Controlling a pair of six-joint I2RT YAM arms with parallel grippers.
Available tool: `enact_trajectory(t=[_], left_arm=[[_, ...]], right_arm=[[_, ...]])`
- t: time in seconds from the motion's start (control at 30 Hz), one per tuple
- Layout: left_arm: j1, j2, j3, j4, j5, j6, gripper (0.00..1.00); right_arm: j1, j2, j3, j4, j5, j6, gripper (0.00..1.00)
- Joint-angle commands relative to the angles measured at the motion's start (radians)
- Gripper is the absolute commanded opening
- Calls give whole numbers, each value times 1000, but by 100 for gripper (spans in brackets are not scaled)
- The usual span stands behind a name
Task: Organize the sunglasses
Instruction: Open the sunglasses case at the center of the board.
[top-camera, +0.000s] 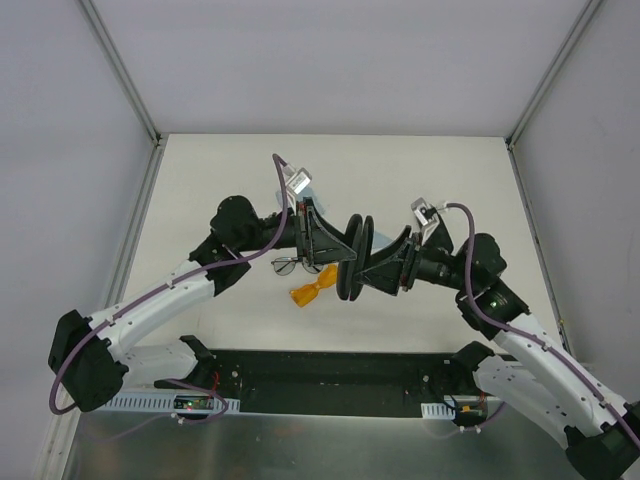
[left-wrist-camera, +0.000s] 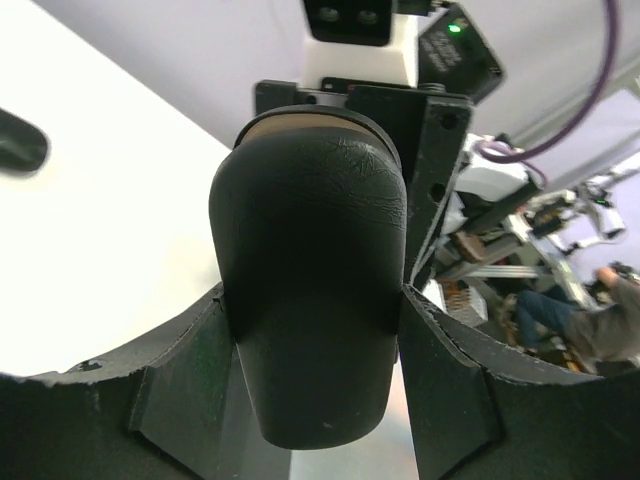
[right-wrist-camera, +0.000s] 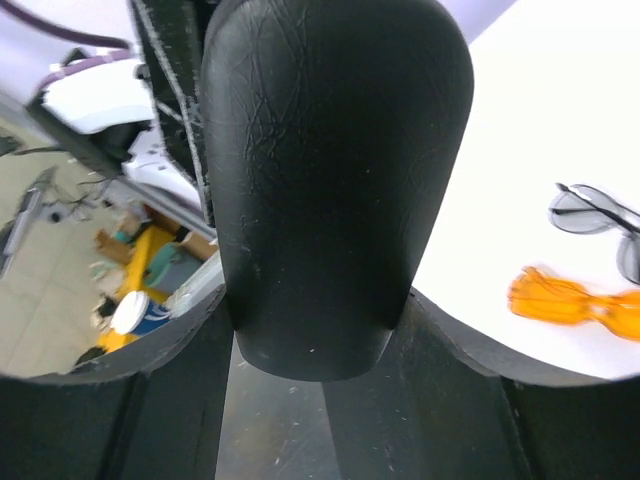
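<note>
A black oval case (top-camera: 355, 255) hangs in mid-air over the table's middle, held from both sides. My left gripper (top-camera: 340, 262) is shut on it from the left, and my right gripper (top-camera: 372, 268) is clamped on it from the right. In the left wrist view the case (left-wrist-camera: 310, 250) fills the gap between the fingers, with a tan rim at its far end. It does the same in the right wrist view (right-wrist-camera: 330, 150). The wire-framed sunglasses (top-camera: 288, 265) (right-wrist-camera: 590, 210) lie on the table below the left gripper. The orange bow-tie-shaped object lies just nearer.
A light-blue cloth (top-camera: 310, 192) shows behind the left wrist. A dark object (left-wrist-camera: 20, 140) lies on the table at the left edge of the left wrist view. The white table (top-camera: 200, 180) has walls at the back and on both sides.
</note>
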Motion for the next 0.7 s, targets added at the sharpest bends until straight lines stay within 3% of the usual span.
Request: enact_trajectory(t=[0.0,0.13,0.43,0.47,0.57,0.63,0.67], left_arm=[[-9,-28,94,-298,-150,183,28],[-23,11,132,-413,-260,231,26],[-86,125,197,-548,-510,312,24],[-87,136,200,-560,-544,317,24],[-90,162,198,-579,-607,320,24],[-90,173,197,-577,-605,332,25],[-89,173,198,-577,-612,341,25]], right_arm=[[16,-60,113,-260,214,-180,20],[39,-20,155,-418,341,-241,20],[126,96,209,-547,640,-279,24],[128,101,210,-555,647,-282,29],[126,95,193,-529,590,-278,67],[123,61,176,-506,549,-275,84],[113,35,166,-499,536,-270,87]])
